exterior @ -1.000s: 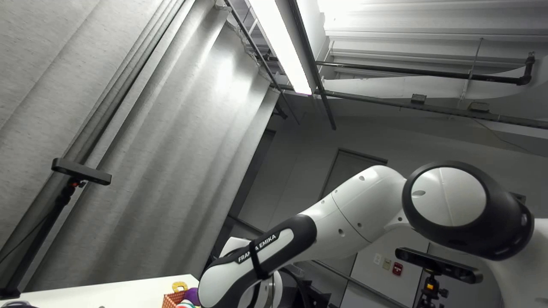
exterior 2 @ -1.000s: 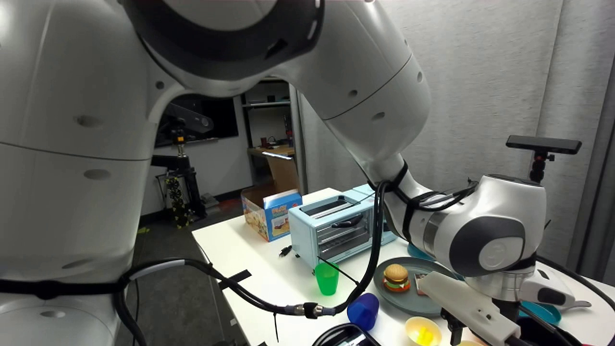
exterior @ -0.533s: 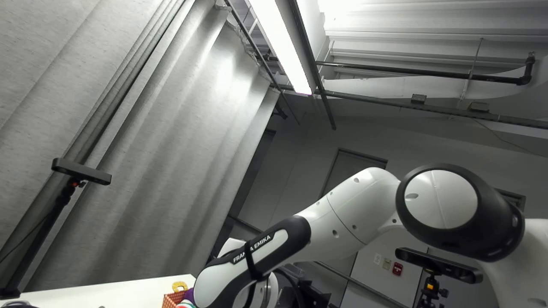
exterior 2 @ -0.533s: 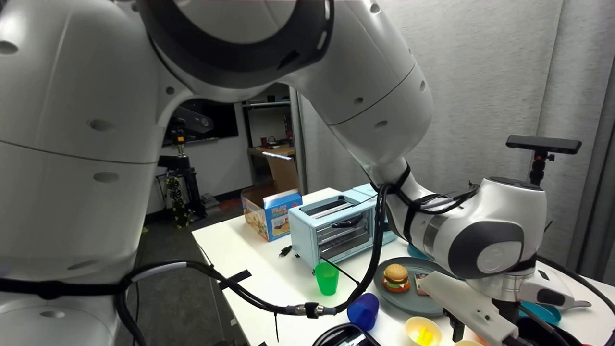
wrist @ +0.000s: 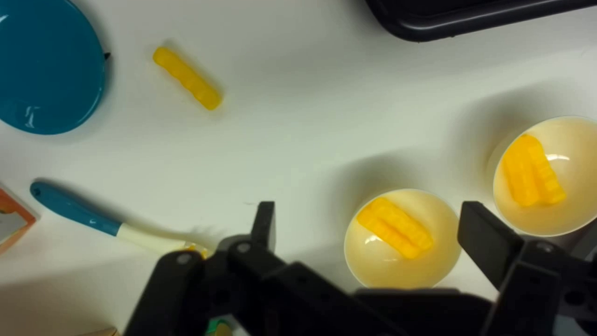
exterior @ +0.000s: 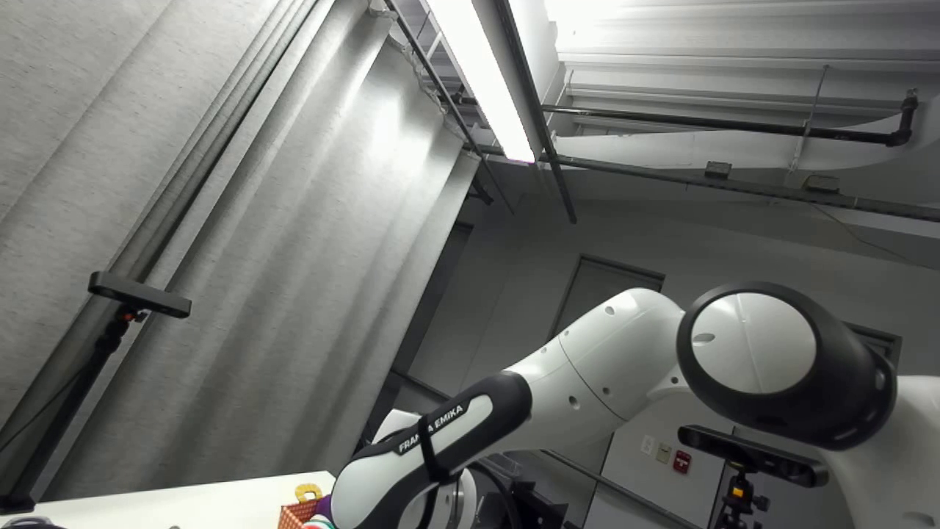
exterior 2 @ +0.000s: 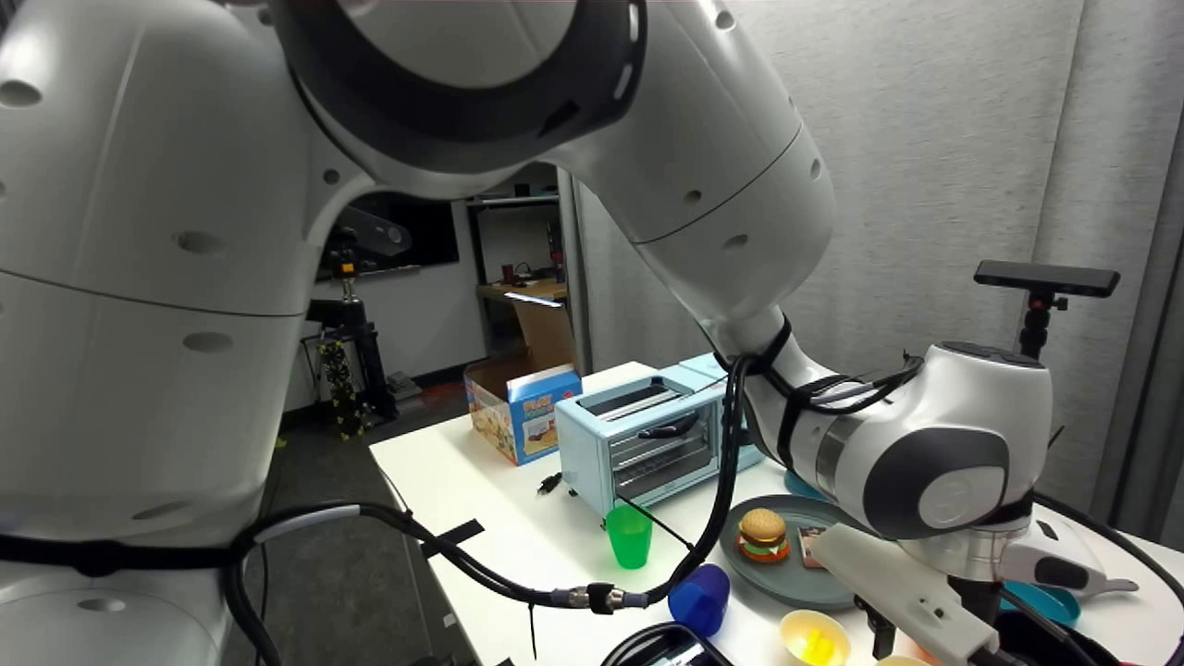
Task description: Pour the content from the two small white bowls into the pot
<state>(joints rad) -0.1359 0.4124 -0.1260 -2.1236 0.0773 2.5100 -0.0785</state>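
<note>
Although the arm (exterior: 617, 360) has shifted slightly over the last second and nearly settled, the pale bowl (exterior 2: 794, 636) in an exterior view has not moved, and the gripper (wrist: 367, 221) stands spread wide with nothing held; my judgement is that it is lining up for a grasp, with no pouring done. In the wrist view the centre bowl (wrist: 387, 263) lies between the fingers (wrist: 485, 238), nearer one of them, its yellow sticks (wrist: 395, 227) inside; whether that finger touches the rim I cannot tell. Just beside the centre bowl sits the second bowl (wrist: 583, 182), also holding yellow sticks, and that same finger reaches in where it might nudge it. Across from the centre bowl lies a teal-handled utensil (wrist: 109, 226), its tip partly hidden behind the gripper, a possible snag on descent. Well apart from the centre bowl are a loose yellow stick (wrist: 187, 78), a blue dish (wrist: 46, 65) and a dark vessel (wrist: 466, 25), only its corner showing, which may be the pot.
</note>
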